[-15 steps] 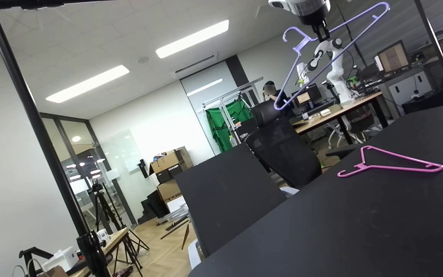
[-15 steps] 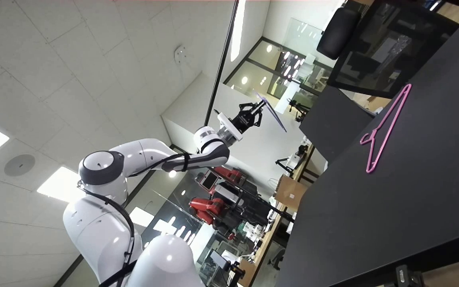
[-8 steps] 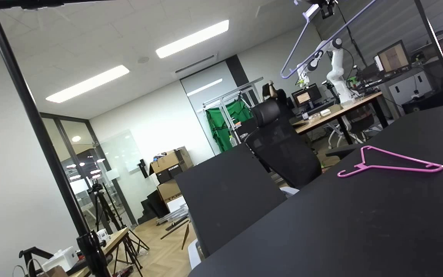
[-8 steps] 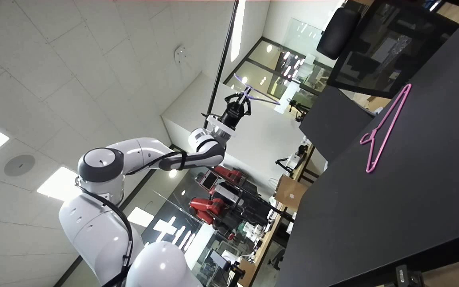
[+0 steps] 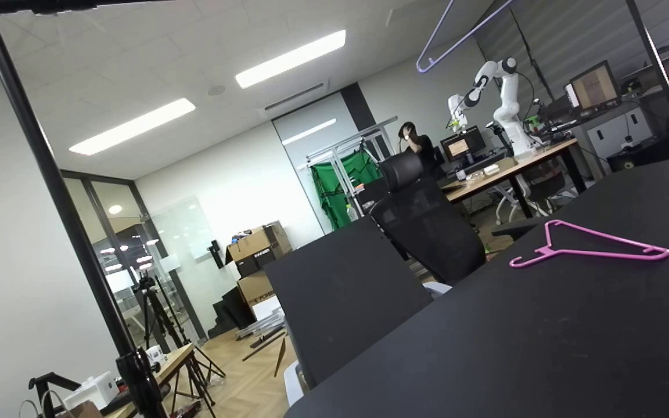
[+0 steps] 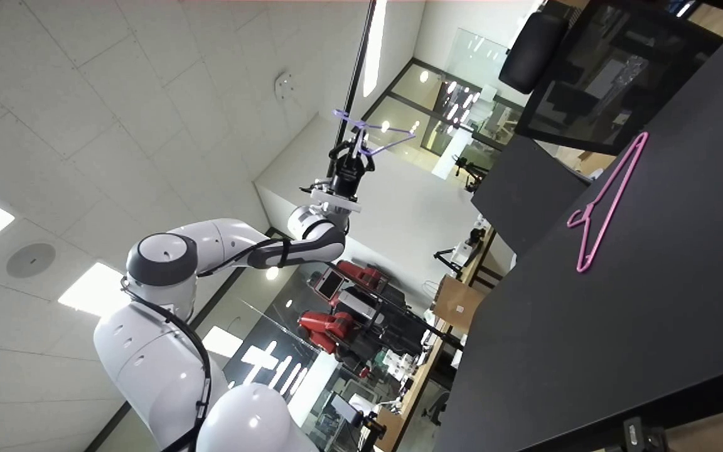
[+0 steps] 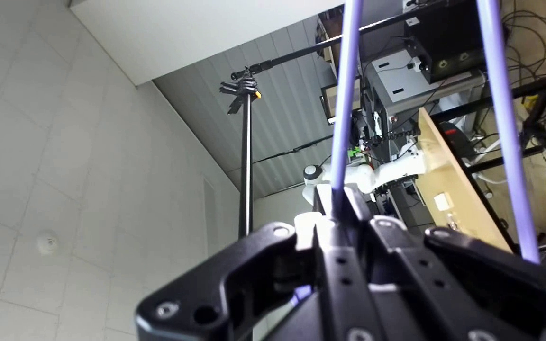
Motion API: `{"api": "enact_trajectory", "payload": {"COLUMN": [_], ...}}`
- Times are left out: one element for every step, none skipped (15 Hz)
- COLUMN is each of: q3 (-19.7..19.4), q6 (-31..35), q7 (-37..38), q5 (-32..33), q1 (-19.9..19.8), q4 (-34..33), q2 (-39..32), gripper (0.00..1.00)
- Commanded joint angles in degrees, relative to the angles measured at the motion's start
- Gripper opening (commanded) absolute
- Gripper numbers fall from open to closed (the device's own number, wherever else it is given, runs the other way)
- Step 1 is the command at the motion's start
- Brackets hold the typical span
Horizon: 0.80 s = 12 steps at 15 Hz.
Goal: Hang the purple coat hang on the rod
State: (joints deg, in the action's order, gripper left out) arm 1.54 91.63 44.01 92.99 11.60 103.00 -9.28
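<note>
Purple hanger point(image 7: 346, 94) is clamped between the gripper point(image 7: 341, 203) fingers. In an exterior view it overlaps the rod point(image 6: 359, 59), contact unclear. The pink hanger point(image 5: 607, 254) lies on the table point(image 5: 485, 337)

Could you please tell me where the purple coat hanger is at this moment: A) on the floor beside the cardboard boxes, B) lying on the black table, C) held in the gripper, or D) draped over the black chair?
C: the wrist view shows the gripper closed on a bar of the purple coat hanger, while it is the pink hanger that lies on the black table in both exterior views.
</note>
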Motion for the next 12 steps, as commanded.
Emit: {"api": "enact_trajectory", "payload": {"q3": [2.6, 2.9, 3.1, 3.3, 3.4, 3.5, 3.5, 3.5, 3.6, 3.5, 3.5, 3.4], "q6": [-1.0, -0.7, -0.2, -0.1, -0.2, -0.3, -0.3, -0.3, -0.2, -0.3, -0.3, -0.3], "q7": [-2.5, -3.6, -4.8, -6.0, -7.4, -8.6, -10.1, -11.2, -12.6, -13.8, -14.8, -16.0], "q5": [-0.9, -1.2, -1.4, -1.6, -1.8, -2.0, -2.3, -2.5, -2.8, -3.1, -3.5, -4.1], "q1": [-1.5, -1.7, -1.8, -1.9, -1.9, -1.9, -1.8, -1.7, -1.6, -1.4, -1.3, -1.2], "q4": [-5.9, -7.9, -10.3, -12.6, -15.6, -18.4, -21.3, -23.7, -25.9, -28.1, -29.7, -31.4], "q2": [-3.2, -4.5, -6.3, -7.9, -9.9, -11.6, -13.1, -14.4, -15.3, -16.2, -16.8, -17.4], "gripper": [0.02, 0.02, 0.02, 0.02, 0.02, 0.02, 0.02, 0.02, 0.02, 0.02, 0.02, 0.02]}}
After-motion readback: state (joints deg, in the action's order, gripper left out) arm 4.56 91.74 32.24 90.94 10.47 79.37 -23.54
